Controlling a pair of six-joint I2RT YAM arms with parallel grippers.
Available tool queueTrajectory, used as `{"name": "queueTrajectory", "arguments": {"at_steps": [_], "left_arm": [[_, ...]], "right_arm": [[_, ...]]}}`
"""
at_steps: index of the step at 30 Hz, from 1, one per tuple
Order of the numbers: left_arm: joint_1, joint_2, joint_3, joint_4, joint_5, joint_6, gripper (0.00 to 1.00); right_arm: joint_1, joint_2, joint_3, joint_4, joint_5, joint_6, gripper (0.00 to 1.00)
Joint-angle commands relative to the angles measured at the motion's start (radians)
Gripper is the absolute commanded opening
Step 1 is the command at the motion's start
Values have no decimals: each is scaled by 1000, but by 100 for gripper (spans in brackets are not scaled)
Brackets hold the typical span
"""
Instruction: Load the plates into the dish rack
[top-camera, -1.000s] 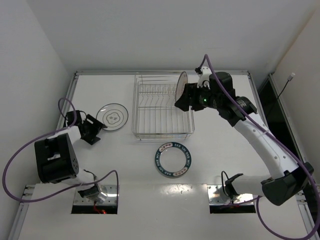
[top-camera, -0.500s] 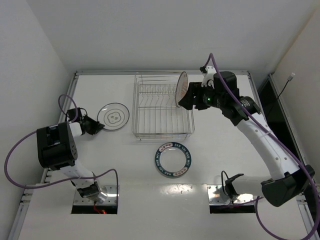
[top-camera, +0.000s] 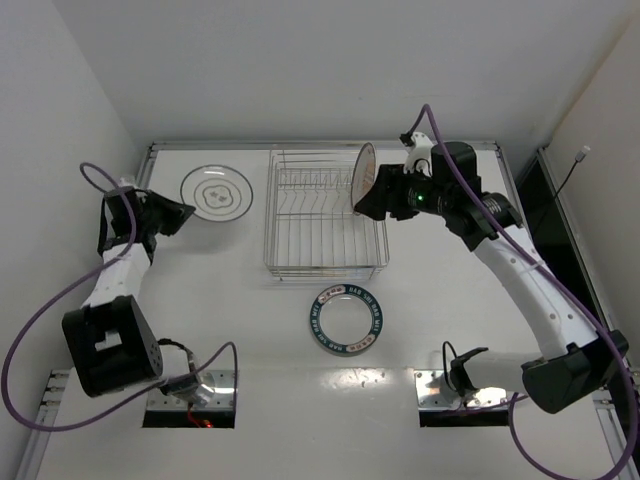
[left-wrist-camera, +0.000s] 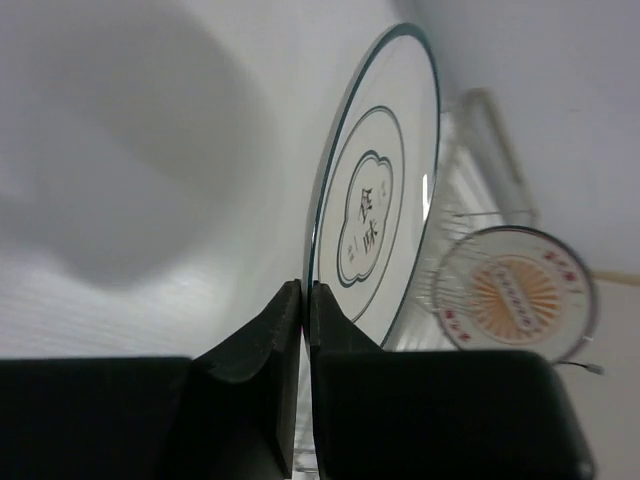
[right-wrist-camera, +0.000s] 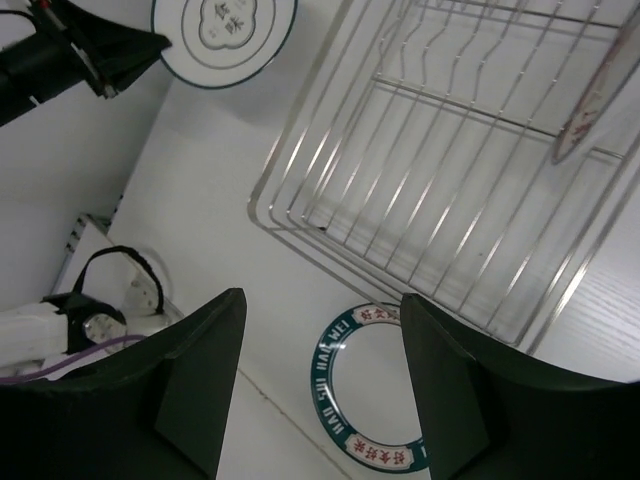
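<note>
One orange-patterned plate (top-camera: 364, 175) on edge, face seemingly leftward.

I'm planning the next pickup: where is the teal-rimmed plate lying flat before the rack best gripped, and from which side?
Probably its rim, at the near or right edge: the teal-rimmed plate lies flat and face up, so only the edge can be pinched, and the dish rack crowds its far side.
</note>
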Motion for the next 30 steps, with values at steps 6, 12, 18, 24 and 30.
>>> {"name": "queueTrajectory", "arguments": {"at_steps": [6,12,18,24,30], "left_arm": [[-88,-167,61,272,233,-247,0],[-318,-147,71,398,230,-342,0],[-528,-127,71,484,178,-399,0],[-622,-116,84,480,167,-390,0],[-579,-44,218,181,204,-194,59]], "right_arm": [[-45,5,-127,395,-414,184,63],[-66,33,-236,664,-427,339,74],[-66,111,-245,776,-427,393,75],[-97,165,-221,692,-381,393,47],[-134,127,-96,504,-168,292,0]]}}
